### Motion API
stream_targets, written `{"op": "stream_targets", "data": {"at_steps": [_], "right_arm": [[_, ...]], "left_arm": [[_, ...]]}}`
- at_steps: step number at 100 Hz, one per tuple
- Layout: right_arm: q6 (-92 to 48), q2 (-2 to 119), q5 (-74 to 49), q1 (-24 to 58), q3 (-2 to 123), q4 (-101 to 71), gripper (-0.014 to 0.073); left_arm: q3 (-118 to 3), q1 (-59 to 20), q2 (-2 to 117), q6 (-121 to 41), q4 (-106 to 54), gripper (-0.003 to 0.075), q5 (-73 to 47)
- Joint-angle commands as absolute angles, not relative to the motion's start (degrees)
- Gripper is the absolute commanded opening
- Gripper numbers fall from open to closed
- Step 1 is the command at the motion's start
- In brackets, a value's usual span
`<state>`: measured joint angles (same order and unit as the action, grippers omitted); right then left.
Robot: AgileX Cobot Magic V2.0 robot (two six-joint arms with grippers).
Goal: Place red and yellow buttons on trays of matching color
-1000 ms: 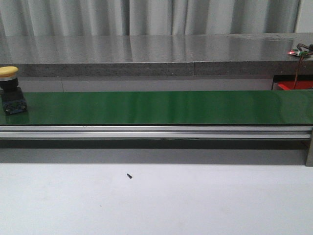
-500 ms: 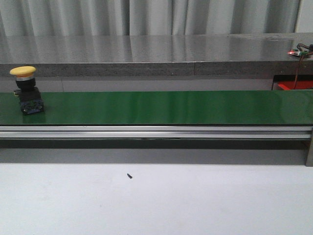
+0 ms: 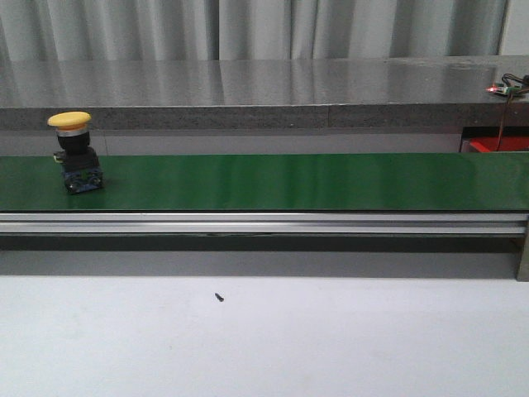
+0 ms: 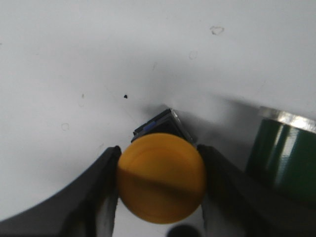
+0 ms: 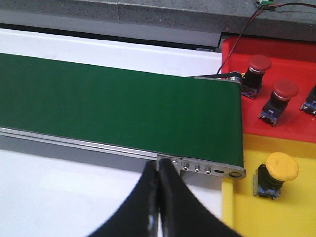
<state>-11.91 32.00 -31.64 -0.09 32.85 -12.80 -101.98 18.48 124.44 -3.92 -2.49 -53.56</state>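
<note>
**Yellow button rides further along the belt**

On the green belt (image 3: 273, 182), the yellow button (image 3: 74, 153) has travelled rightward from the belt's left end over the last second, heading toward the trays. The left hand (image 4: 160, 190) is clamped on a second yellow button (image 4: 161, 177) beside the belt. The right hand (image 5: 159, 197), fingers closed and empty, waits near the belt's right end. Beyond that end, the red tray (image 5: 286, 54) holds at least 3 buttons (image 5: 256, 71); the yellow tray (image 5: 247, 212) holds 1. Nothing blocks the path.
</note>
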Motion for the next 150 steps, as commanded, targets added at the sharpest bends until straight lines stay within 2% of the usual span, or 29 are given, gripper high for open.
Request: {"op": "stream_targets", "data": {"at_steps": [1,54,102,150], "right_arm": [[-12.4,31.9,-28.0,0.0,34.3,-12.8,-0.0066],[-12.4,31.9,-28.0,0.0,34.3,-12.8,-0.0066],[-12.4,31.9,-28.0,0.0,34.3,-12.8,-0.0066],[-12.4,31.9,-28.0,0.0,34.3,-12.8,-0.0066]], "left_arm": [[-103.7,18.6,119.5,-3.5,-2.9,0.0258,-53.2],[-103.7,17.3,107.4,-2.2,-3.2,0.0258,-59.8],[-103.5,11.3,107.3,-2.4,-3.1,0.0258,-66.8],[-100.6,11.1,107.3,-2.7,-3.9,0.0266,-67.8]]}}
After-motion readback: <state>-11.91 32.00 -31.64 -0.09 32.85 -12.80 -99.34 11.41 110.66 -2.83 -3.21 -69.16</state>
